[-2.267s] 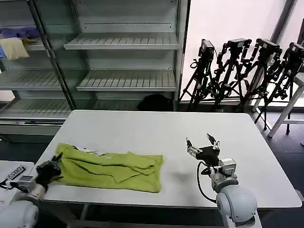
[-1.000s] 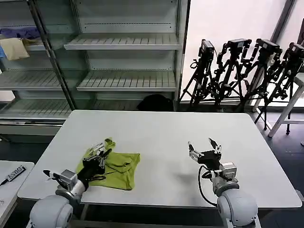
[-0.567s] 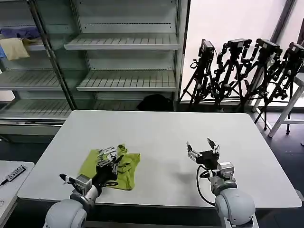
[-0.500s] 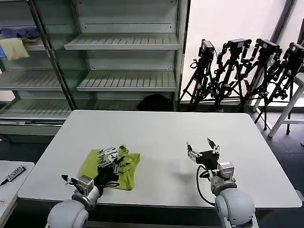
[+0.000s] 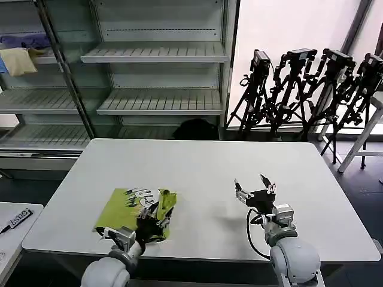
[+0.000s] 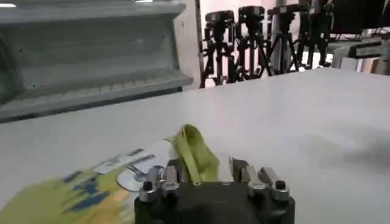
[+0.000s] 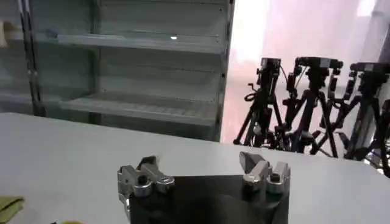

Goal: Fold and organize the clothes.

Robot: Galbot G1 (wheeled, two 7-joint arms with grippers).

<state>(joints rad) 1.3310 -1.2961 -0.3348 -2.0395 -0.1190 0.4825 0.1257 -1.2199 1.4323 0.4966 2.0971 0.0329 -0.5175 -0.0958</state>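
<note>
The clothes, one lime yellow-green T-shirt (image 5: 122, 210), lie folded into a small packet near the table's front left edge, with the white-and-black print (image 5: 141, 194) facing up on the far part. My left gripper (image 5: 157, 211) sits at the packet's right front corner. In the left wrist view a raised fold of the T-shirt (image 6: 195, 149) stands between the fingers of that left gripper (image 6: 205, 169), which is wide open. My right gripper (image 5: 254, 189) hovers open over bare table at the centre right, apart from the shirt; in its own view the right gripper (image 7: 200, 165) holds nothing.
The white table (image 5: 203, 164) has free room at the back and right. Metal shelves (image 5: 158, 57) stand behind it, with a pale yellow cloth (image 5: 17, 60) and a blue-purple cloth (image 5: 24, 40) at upper left. Black tripods (image 5: 305, 89) crowd the back right.
My left gripper has carried the shirt's left end over to the right, turning the long strip into a short packet with the print up. The right gripper has barely moved.
</note>
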